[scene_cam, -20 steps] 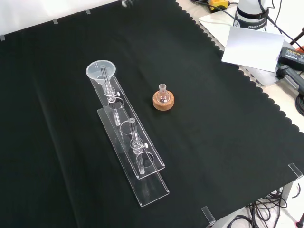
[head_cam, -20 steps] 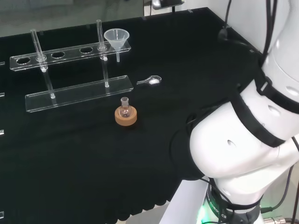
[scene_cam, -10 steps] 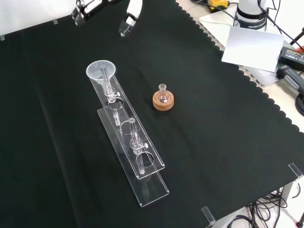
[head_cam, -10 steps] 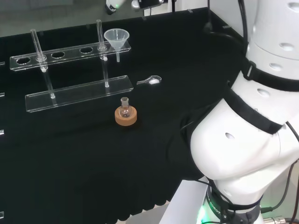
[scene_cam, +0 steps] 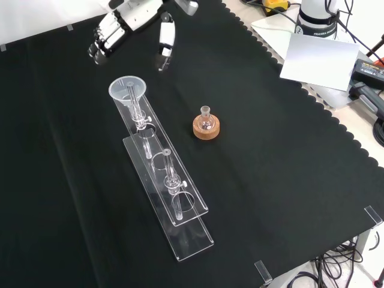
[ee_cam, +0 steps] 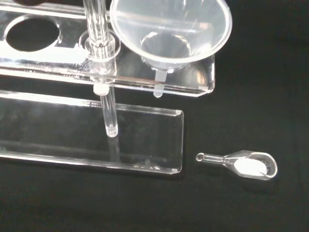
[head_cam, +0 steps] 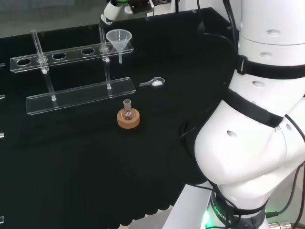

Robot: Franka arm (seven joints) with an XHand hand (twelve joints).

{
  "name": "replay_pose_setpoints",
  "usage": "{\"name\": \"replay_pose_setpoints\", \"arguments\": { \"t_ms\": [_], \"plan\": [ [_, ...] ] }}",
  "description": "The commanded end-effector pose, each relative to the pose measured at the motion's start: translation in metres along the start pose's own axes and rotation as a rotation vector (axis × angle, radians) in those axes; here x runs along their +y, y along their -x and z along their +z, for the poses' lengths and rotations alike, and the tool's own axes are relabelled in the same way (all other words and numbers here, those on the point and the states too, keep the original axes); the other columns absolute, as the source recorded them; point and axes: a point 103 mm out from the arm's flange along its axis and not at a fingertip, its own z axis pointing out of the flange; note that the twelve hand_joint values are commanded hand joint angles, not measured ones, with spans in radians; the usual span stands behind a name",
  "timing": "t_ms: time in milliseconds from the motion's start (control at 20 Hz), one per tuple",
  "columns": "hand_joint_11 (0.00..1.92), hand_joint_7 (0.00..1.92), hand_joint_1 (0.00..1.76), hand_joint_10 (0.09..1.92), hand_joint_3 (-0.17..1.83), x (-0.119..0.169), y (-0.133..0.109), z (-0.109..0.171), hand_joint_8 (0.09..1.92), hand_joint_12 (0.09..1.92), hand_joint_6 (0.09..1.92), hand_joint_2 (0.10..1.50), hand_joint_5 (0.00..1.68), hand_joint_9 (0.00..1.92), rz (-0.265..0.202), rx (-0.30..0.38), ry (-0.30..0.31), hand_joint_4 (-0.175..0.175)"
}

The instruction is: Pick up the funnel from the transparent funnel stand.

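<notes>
In the front view, nearest the camera at lower centre lies the long transparent funnel stand (scene_cam: 162, 174), running up toward the upper left, where the funnel (scene_cam: 128, 91) sits in its end hole, mouth up, stem down, long axis vertical. Beyond it, at the top of the frame, the hand (scene_cam: 129, 24) hovers apart from it, fingers relaxed and spread, grasping nothing. This looks like the approach step; next it should descend and close round the funnel's cone.
</notes>
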Motion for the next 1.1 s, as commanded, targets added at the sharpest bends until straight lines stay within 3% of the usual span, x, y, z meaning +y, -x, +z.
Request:
{"name": "replay_pose_setpoints", "arguments": {
  "t_ms": [50,750,1100],
  "plan": [
    [0.25,0.0,0.63,0.85,0.23,0.01,0.007,0.013,0.1,1.53,0.09,0.75,0.09,0.01,-0.027,0.009,-0.051,0.027],
    [0.28,0.0,0.7,0.85,0.24,0.027,0.011,0.033,0.09,1.54,0.09,0.72,0.07,0.0,-0.057,-0.014,-0.119,0.04],
    [0.29,0.01,0.71,0.89,0.29,0.036,0.007,0.04,0.15,1.53,0.09,0.69,0.08,0.0,-0.068,-0.04,-0.124,0.041]
  ]
}}
